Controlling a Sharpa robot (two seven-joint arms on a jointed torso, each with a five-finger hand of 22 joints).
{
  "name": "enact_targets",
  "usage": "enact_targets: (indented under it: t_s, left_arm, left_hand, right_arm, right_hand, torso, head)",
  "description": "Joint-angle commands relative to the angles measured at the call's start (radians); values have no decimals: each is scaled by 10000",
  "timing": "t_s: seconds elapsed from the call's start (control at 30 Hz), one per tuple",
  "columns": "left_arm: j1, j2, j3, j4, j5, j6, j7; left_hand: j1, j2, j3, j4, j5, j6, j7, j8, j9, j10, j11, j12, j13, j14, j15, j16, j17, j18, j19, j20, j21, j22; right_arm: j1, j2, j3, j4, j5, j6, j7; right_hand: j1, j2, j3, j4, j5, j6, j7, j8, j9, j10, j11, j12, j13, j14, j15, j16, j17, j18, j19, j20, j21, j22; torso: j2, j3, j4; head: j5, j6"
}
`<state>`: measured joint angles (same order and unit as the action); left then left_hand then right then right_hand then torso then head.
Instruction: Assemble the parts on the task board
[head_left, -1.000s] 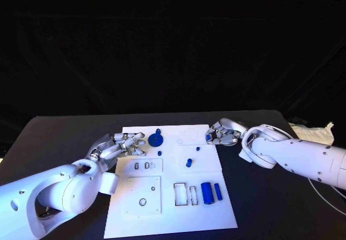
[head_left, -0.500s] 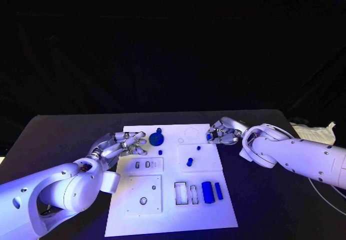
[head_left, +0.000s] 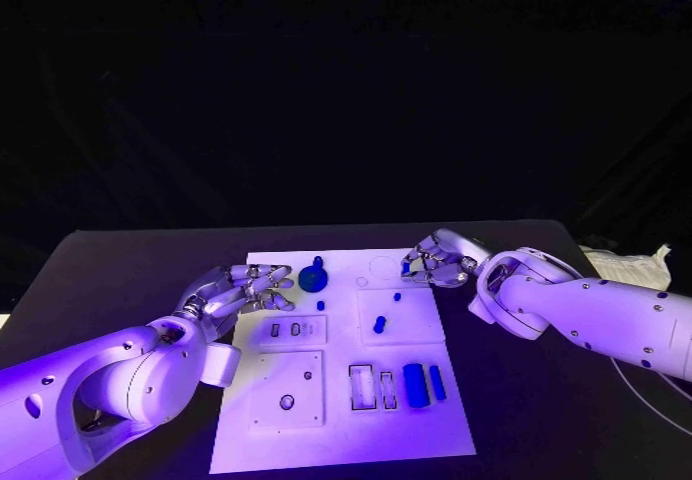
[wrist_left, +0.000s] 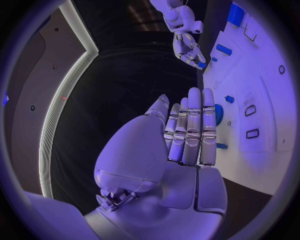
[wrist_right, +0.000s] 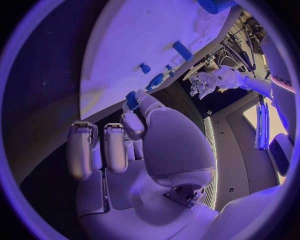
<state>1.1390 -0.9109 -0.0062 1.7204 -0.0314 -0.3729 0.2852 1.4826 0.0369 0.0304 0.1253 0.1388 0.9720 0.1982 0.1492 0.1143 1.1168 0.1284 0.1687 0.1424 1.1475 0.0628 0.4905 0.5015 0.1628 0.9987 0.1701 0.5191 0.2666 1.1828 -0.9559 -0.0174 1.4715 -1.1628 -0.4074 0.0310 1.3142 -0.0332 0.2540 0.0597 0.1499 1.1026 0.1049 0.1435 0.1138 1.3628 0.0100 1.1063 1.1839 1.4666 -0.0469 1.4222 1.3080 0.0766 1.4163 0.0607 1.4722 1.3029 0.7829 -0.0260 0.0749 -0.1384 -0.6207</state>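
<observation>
left hand (head_left: 242, 288): fingers apart, holding nothing; right hand (head_left: 437, 262): pinches small blue part (wrist_right: 132, 99)

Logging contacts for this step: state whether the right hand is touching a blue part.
Touching. In the right wrist view the right hand pinches a small blue part between its fingertips, clear of the task board.
</observation>
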Motion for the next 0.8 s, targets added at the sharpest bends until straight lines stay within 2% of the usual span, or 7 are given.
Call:
enact_targets:
  t_s: [0.03,0.13,0.27,0.4,0.53,0.6,0.8]
  left_arm:
    - [1,10,5,19,12,180,-1]
    - [1,4,5,-2,12,188,6]
    - [1,10,6,-13,12,262,33]
    - [2,-10,7,-75,12,300,75]
    - [4,-45,9,-234,12,270,157]
    - [5,-67,10,-333,12,251,196]
    - [7,-95,11,-534,12,217,267]
  left_hand:
    - [131,12,135,-38,56,-44,-1,-67,12,-81,-12,-68,-21,-62,-29,-50,22,180,-81,-33,84,26]
    - [151,7,182,-59,56,-43,0,-71,12,-78,-12,-82,-30,-64,-31,-56,27,179,-89,-37,98,38]
    - [94,-37,202,-40,47,-34,8,-74,13,-63,-4,-93,-39,-71,-21,-68,35,172,-109,-35,111,52]
    - [57,-74,213,-30,44,-40,13,-82,12,-62,1,-105,-46,-73,-16,-73,41,168,-122,-32,119,61]
    - [31,-100,224,-23,42,-47,16,-89,10,-65,6,-116,-52,-75,-12,-78,45,166,-132,-30,124,67]
    - [29,-103,227,-23,43,-47,16,-90,10,-65,7,-117,-53,-77,-12,-80,46,166,-134,-30,125,68]
    - [29,-103,227,-23,43,-47,16,-90,10,-65,7,-117,-53,-77,-12,-80,46,166,-134,-30,125,68]
  right_arm:
    - [88,35,10,344,-165,-219,-1032]
    - [145,170,13,598,-450,-226,-1480]
    - [175,533,14,899,-1016,-273,-1972]
    - [161,986,11,1132,-1755,-225,-2294]
    - [119,1449,2,1235,-2480,-160,-2491]
    - [76,1692,-12,1231,-2846,-128,-2571]
    - [-77,2210,-56,1161,-3599,-34,-2825]
  right_hand:
    - [-149,-6,-31,71,9,114,-81,-24,225,46,38,21,26,633,-79,28,310,-192,-2,-43,33,-21]
    - [-224,15,-56,120,24,99,-78,-44,228,53,41,27,38,634,-76,32,316,-192,-2,-41,34,-21]
    - [-258,38,-61,144,50,69,-71,-70,226,58,45,35,51,633,-75,27,309,-190,-4,-40,32,-25]
    - [-262,49,-57,147,76,42,-66,-92,223,58,47,33,53,629,-74,13,286,-188,-11,-39,28,-37]
    - [-260,48,-56,143,92,20,-61,-109,220,58,50,36,58,626,-72,5,274,-186,-14,-38,26,-43]
    - [-253,48,-52,137,111,10,-59,-119,219,57,51,35,60,626,-70,7,278,-187,-13,-38,26,-42]
    - [-213,30,-32,94,184,-16,-51,-153,220,31,57,-7,39,621,-65,-8,255,-185,-20,-33,22,-52]
  torso:
    - [-12,-17,37]
    - [-19,-20,31]
    - [-46,-60,66]
    - [-100,-99,125]
    - [-163,-108,185]
    - [-192,-129,223]
    - [-247,-164,256]
  head:
    - [-4,25]
    - [72,28]
    - [177,42]
    - [272,-46]
    - [428,-129]
    - [490,-190]
    - [562,-309]
